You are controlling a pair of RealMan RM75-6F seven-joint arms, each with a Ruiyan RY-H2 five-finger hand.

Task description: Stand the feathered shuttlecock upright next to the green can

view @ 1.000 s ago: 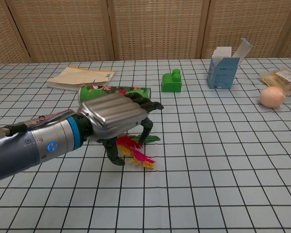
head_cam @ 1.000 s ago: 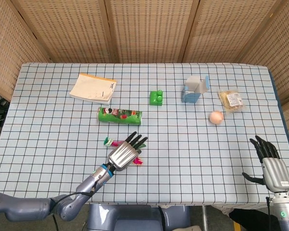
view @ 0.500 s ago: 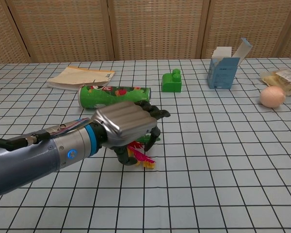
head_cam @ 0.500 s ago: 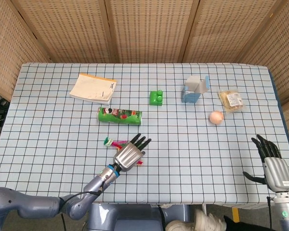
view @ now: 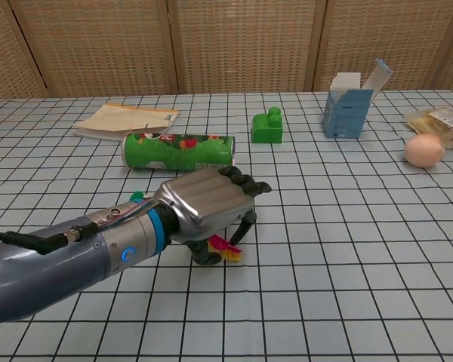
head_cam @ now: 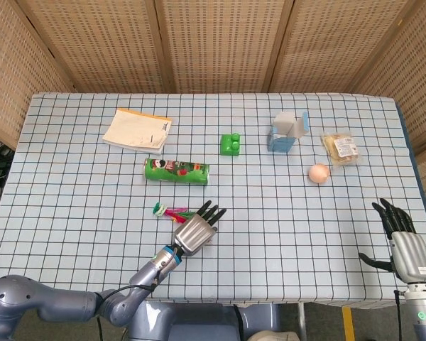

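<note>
The feathered shuttlecock (head_cam: 172,212) lies flat on the checked tablecloth, its green-and-white cork end pointing left and its pink, yellow and green feathers (view: 225,250) poking out from under my left hand. My left hand (head_cam: 197,231) arches over the feather end with its fingers spread and curved down around it (view: 205,202); the cork end still rests on the cloth. The green can (head_cam: 176,170) lies on its side just beyond the shuttlecock (view: 178,151). My right hand (head_cam: 401,241) hangs open at the table's right front edge, holding nothing.
A notebook (head_cam: 136,130) lies at the back left. A green toy brick (head_cam: 231,144), an opened blue carton (head_cam: 287,131), a peach-coloured ball (head_cam: 318,172) and a wrapped snack (head_cam: 339,148) sit across the back right.
My left hand has slid to the right and slightly back over the feathers and dropped lower onto them. The shuttlecock's cork end has stayed put. The right hand has barely moved.
</note>
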